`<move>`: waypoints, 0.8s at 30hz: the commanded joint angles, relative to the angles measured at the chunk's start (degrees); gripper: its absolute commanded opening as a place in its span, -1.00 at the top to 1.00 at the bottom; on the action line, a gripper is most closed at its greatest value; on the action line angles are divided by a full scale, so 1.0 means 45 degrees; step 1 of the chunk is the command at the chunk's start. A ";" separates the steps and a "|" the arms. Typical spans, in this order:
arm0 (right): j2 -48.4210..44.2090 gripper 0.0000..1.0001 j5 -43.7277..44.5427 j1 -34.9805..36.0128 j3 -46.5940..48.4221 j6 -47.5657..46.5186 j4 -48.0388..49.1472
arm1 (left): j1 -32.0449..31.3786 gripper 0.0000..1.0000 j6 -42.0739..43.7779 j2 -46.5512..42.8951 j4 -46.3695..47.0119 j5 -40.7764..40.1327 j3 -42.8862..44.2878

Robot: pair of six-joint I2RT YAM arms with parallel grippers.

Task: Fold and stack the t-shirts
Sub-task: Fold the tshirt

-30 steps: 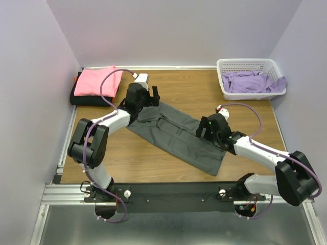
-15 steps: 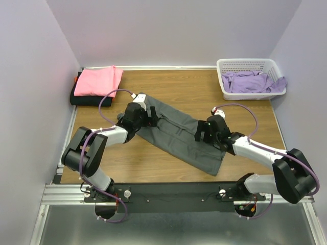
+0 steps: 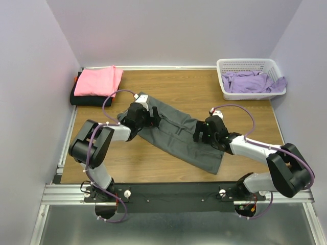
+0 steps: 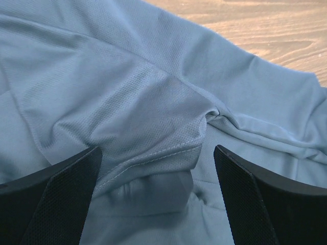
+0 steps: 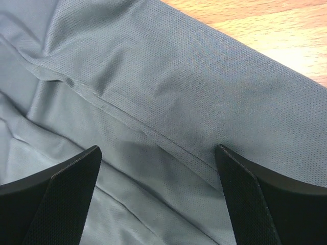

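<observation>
**Stage of the task: third shirt part-folded.** The charcoal grey t-shirt point(image 3: 180, 137) lies flat at the middle of the bench point(image 3: 189, 87). It forms a long, narrow band that runs diagonally from the far left toward the near right. Its narrowness suggests that the sides are already turned in, though the layers cannot be counted from above. The cross-folds that would make it a compact packet appear not yet made.

The left end effector point(image 3: 153, 118) hangs over the far-left end of the band. Its fingers point(image 4: 59, 201) are spread wide, and a puckered, hemmed fold of cloth lies beneath the gap, not pinched. The right end effector point(image 3: 198, 134) is low over the middle of the band, near its right edge. Its fingers point(image 5: 56, 204) are likewise spread over a creased stretch crossed by several folds, and they grip nothing. Whether either pad touches the cloth cannot be told.

Farther out, at the far-left corner of the bench, a folded pink t-shirt point(image 3: 97, 80) rests on a folded black t-shirt point(image 3: 84, 100). This is the stack begun, with two garments judged complete.

At the far-right corner, the white lattice basket point(image 3: 246, 63) holds the crumpled lavender t-shirts point(image 3: 251, 81), with one edge of cloth draped over its right rim. They are unfolded, and their number is unclear.

Judged remaining: close the grey shirt's folds, carry it to the stack, then fold and stack each lavender shirt.
</observation>
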 commanded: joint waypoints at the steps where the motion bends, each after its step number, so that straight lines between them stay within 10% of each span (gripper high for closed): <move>1: 0.0284 -0.96 -0.1243 0.0094 -0.0390 0.0922 -0.0292 | -0.0085 -0.97 0.0063 0.0555 0.0676 0.0520 0.0556; 24: 0.0655 -0.79 -0.2925 0.1850 -0.1074 0.3364 -0.0701 | -0.0085 -0.97 0.0806 0.3484 -0.0222 0.1633 0.4480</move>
